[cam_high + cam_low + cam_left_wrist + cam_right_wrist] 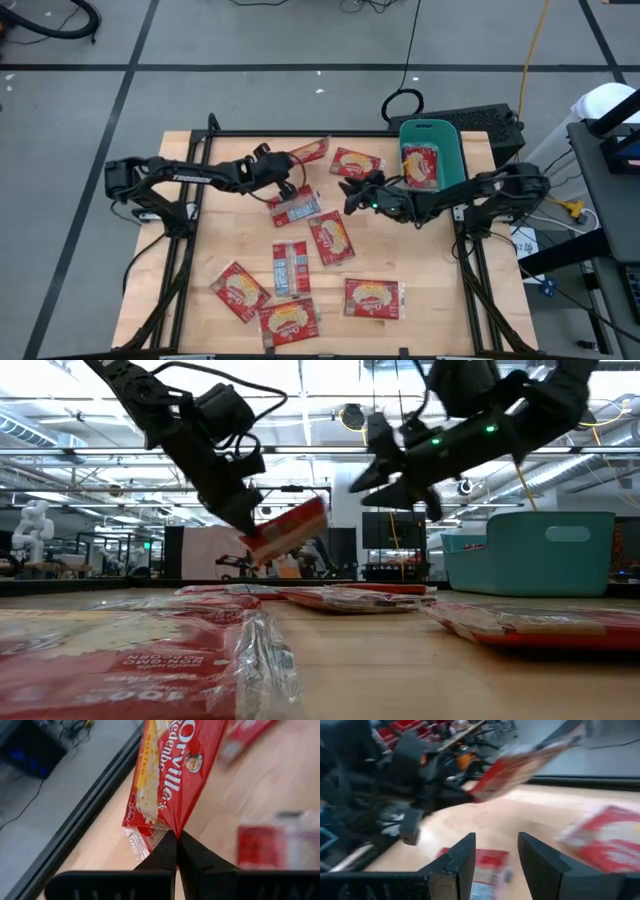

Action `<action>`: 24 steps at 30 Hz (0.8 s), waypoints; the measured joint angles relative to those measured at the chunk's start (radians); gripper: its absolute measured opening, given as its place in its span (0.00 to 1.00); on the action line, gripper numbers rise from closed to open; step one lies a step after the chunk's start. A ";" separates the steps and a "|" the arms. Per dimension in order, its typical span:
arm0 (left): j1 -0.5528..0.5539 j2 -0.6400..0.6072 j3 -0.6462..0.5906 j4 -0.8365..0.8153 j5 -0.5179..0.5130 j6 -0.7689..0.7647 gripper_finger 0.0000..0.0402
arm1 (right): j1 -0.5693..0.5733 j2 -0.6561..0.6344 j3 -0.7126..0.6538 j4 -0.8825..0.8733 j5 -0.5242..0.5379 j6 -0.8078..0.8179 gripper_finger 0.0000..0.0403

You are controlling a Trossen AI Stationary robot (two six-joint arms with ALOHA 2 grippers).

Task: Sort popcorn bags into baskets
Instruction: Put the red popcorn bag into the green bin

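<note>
My left gripper (pixel 278 166) is over the far left part of the table, shut on a red popcorn bag (pixel 307 152) that it holds in the air (pixel 290 528). My right gripper (pixel 349 190) hovers open near the table's middle (pixel 495 854), above the loose bags and touching nothing. The teal basket (pixel 448 150) stands at the far right corner with one red bag (pixel 420 165) lying inside. Several more bags lie flat on the wood, among them one (pixel 356 161) near the basket, one (pixel 331 238) in the middle and a grey-sided one (pixel 290 267). My left gripper pinches the red bag between its two fingers at the bag's crimped end (pixel 169 826). The fingers come slanting down from the table's left. The bag is lifted clear of the table and juts out beyond the fingertips, tilted upward (pixel 300 520).
More bags lie along the near edge (pixel 240 290), (pixel 290 320), (pixel 373 297), and one (pixel 295 207) lies just below the left gripper. A dark box (pixel 480 122) sits beyond the basket. Bare wood shows at the table's near right (pixel 440 270).
</note>
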 joint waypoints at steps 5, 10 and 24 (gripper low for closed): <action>-0.027 -0.002 0.001 0.102 0.047 -0.020 0.01 | -0.024 0.099 0.103 0.110 -0.083 0.093 0.37; -0.056 -0.002 0.001 0.144 0.047 -0.035 0.01 | -0.056 0.119 0.146 0.092 -0.116 0.119 0.42; -0.070 0.068 0.000 0.292 0.033 0.014 0.01 | -0.130 0.118 0.150 0.113 0.034 0.101 0.52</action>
